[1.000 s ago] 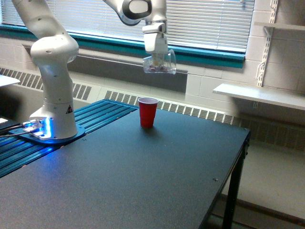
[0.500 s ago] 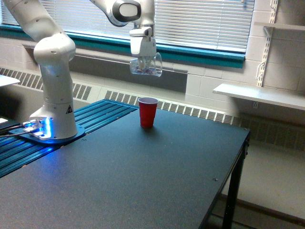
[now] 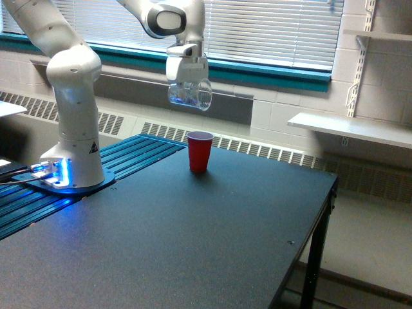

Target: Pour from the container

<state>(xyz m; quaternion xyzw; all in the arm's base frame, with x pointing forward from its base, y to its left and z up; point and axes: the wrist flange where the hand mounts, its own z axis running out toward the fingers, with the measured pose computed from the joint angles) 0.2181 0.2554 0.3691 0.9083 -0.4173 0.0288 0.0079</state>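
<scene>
Clear cup (image 3: 190, 94): hangs in the upper middle of the frame, above the table and a little to the frame's left of the red cup, well apart from it in height. It lies tipped on its side, mouth toward the frame's right.
Contents: something small and dark shows low inside the clear wall; what it is cannot be told.
Gripper (image 3: 186, 82): clenched on the clear cup from above, jaws closed around its upper wall.
Handling: judged light, thin-walled and smooth. A hard squeeze would likely buckle or crack it; a weak one could let it slide when tilted. The wall near the base, where plastic is stiffer, looks the safest place to hold.
Red cup (image 3: 200, 151): upright, mouth open, in the centre of the frame near the table's far edge. Light too, I judge; a knock would tip it.
Table (image 3: 193, 244): dark and flat, filling the lower frame. Its far edge runs just behind the red cup, its right edge drops off at the lower right.
Robot base (image 3: 71, 167): stands at the frame's left on a blue ribbed panel.
Open room: free air all round the clear cup; the blinds and sill lie behind it.
</scene>
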